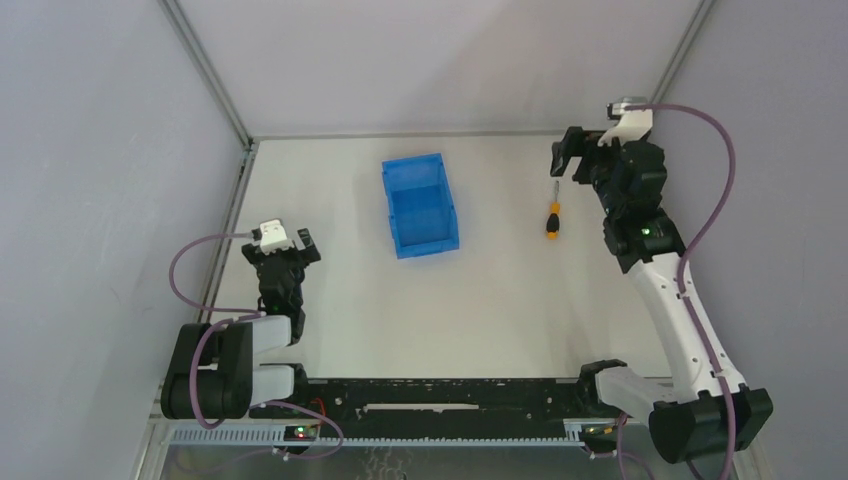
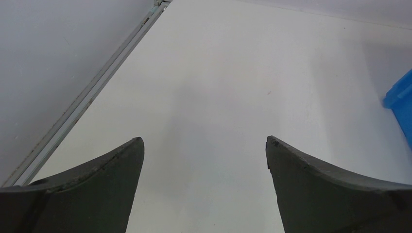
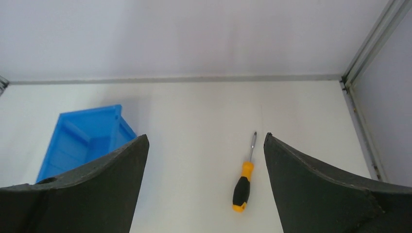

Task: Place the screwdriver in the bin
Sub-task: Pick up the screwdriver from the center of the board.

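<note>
Under my fingers, table [image 1: 480, 320]: white and flat, spread below both pairs and running out to grey walls [image 1: 100, 150] on three sides.
Right arm [image 1: 690, 320]: stretched far out towards the back wall.
Left arm [image 1: 230, 360]: folded low by the near edge.
Bin [image 1: 420, 210]: bright blue, upright on the table, between my two pairs of fingers in the top view. From my right wrist the bin [image 3: 82, 141] sits out beyond my left-hand finger, its near end hidden behind that finger. From my left wrist only a blue corner of the bin [image 2: 401, 97] shows, off past my right-hand finger.
Right gripper [image 1: 572, 160] [image 3: 205, 136]: fingers spread wide, nothing between them, hanging above the table and touching nothing.
Left gripper [image 1: 298, 250] [image 2: 205, 140]: fingers also wide apart, only bare table ahead of them, nothing held.
Screwdriver [image 1: 552, 218] [image 3: 244, 177]: lying flat on the table, ahead of my right gripper and inside the gap between its fingers, closer to the right-hand one but apart from both. Its orange-yellow and black handle points back towards me and its thin shaft points away towards the back wall. It is outside the bin and well apart from it.
</note>
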### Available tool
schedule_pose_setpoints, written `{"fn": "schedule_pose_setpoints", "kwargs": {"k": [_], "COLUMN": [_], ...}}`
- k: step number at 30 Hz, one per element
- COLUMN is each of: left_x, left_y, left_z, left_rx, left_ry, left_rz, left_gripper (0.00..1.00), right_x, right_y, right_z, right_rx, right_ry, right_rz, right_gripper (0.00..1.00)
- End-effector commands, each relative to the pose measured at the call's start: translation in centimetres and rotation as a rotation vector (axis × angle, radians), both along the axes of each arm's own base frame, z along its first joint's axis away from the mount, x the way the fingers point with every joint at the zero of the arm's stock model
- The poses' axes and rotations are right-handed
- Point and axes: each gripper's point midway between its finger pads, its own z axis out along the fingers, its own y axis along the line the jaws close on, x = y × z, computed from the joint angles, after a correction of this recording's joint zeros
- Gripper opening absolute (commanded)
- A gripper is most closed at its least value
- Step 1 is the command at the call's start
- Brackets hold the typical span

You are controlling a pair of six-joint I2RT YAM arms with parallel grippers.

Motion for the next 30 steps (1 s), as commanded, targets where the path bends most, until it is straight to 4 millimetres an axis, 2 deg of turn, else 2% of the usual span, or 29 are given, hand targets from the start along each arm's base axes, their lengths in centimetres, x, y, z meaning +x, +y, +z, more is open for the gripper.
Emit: {"fn": "schedule_pose_setpoints", "kwargs": {"k": [1,9,14,16,19,22,30], "left_x": [0.9,0.9,0.9,0.9,0.9,0.9,0.9], "left_y": [0.1,0.1,0.1,0.2,0.1,0.1,0.1], "left_z": [2.4,2.4,2.4,2.4,2.4,2.4,2.4], "left_rx": [0.024,0.024,0.024,0.024,0.024,0.024,0.024], "left_ry": [-0.066,-0.066,-0.066,-0.066,-0.066,-0.066,-0.066], "left_rz": [0.006,0.006,0.007,0.008,0.007,0.007,0.007], "left_gripper": [1.00,1.00,1.00,1.00,1.00,1.00,1.00], "right_x": [-0.9,-0.6,-0.1,0.3,1.3,3.0,8.0], "right_y": [0.4,0.5,0.7,0.7,0.5,0.3,-1.1], "right_z": [2.3,6.3,7.3,7.2,6.2,3.9,-3.6], "right_rx": [0.012,0.002,0.000,-0.005,-0.005,-0.002,-0.008], "right_ry": [0.040,0.033,0.058,0.075,0.105,0.161,0.340], "right_rz": [0.016,0.025,0.034,0.032,0.024,0.016,-0.040], "right_gripper": [0.97,0.96,0.96,0.96,0.96,0.97,0.97]}}
